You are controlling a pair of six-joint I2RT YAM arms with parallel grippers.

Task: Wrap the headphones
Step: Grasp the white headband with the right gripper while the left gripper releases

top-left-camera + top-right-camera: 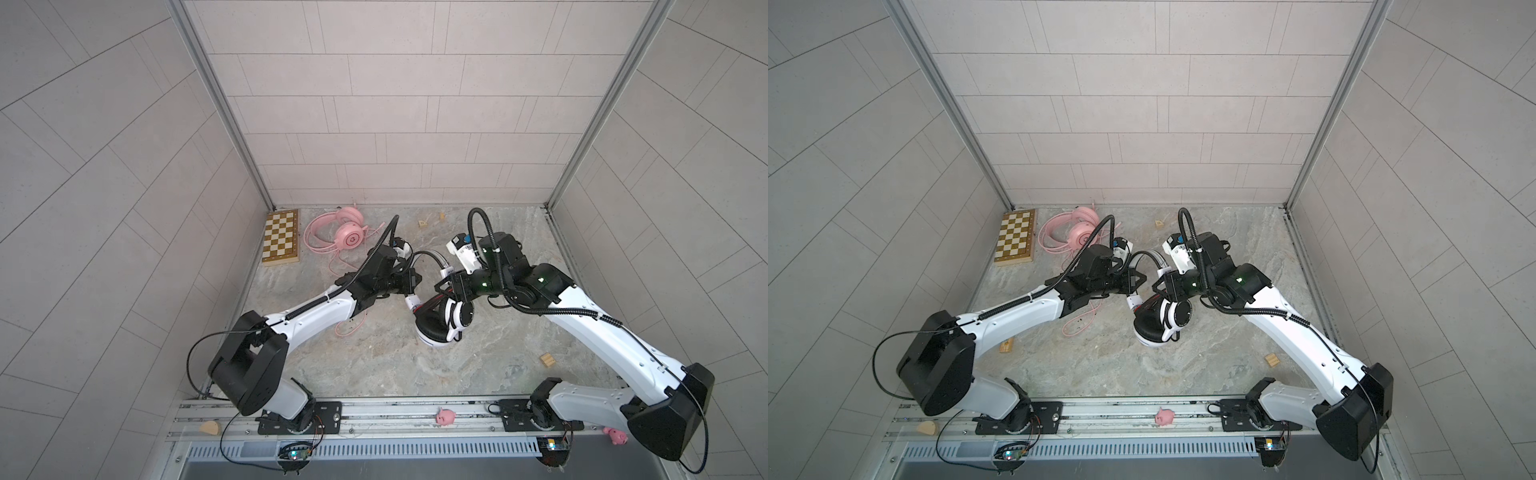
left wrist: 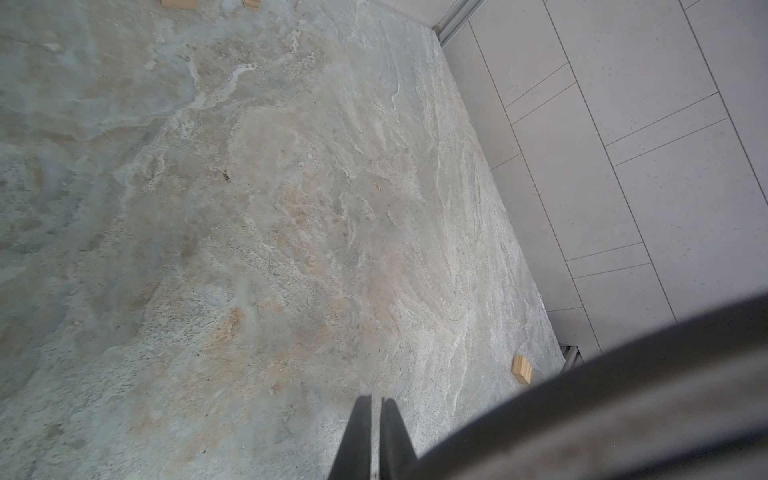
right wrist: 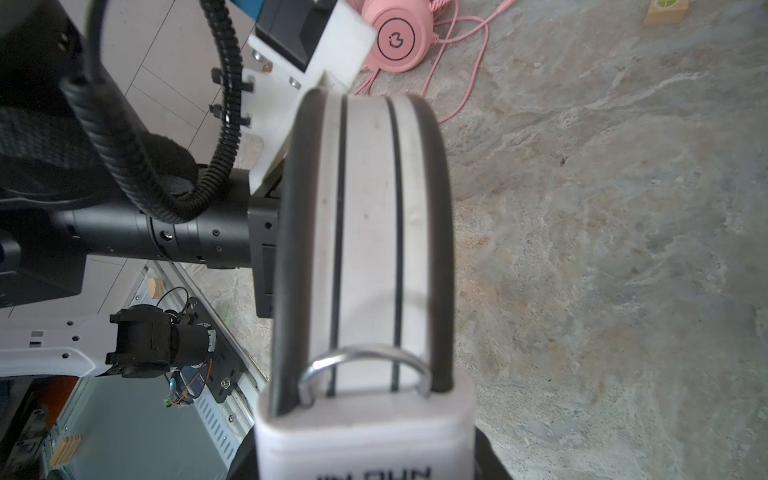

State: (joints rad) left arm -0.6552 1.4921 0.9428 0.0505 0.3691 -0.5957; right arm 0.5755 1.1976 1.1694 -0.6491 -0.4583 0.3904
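The white headphones (image 1: 436, 328) with black ear pads hang in mid-air at the centre in both top views. Their headband (image 3: 365, 228) arches up between my two grippers. My right gripper (image 3: 365, 457) has a finger on each side of the band's white slider block and is shut on it. My left gripper (image 2: 377, 399) is shut, with nothing visible between its fingers. It sits against the other side of the band (image 1: 413, 280), and a dark blurred strip crosses its view. The pink headphones (image 1: 347, 237) lie at the back left, their pink cable (image 1: 349, 328) trailing under my left arm.
A chessboard (image 1: 281, 237) lies in the back left corner. Small wooden blocks sit at the right (image 1: 547, 359) and at the back (image 1: 423, 223). A pink pig toy (image 1: 444, 417) rests on the front rail. Tiled walls close in three sides.
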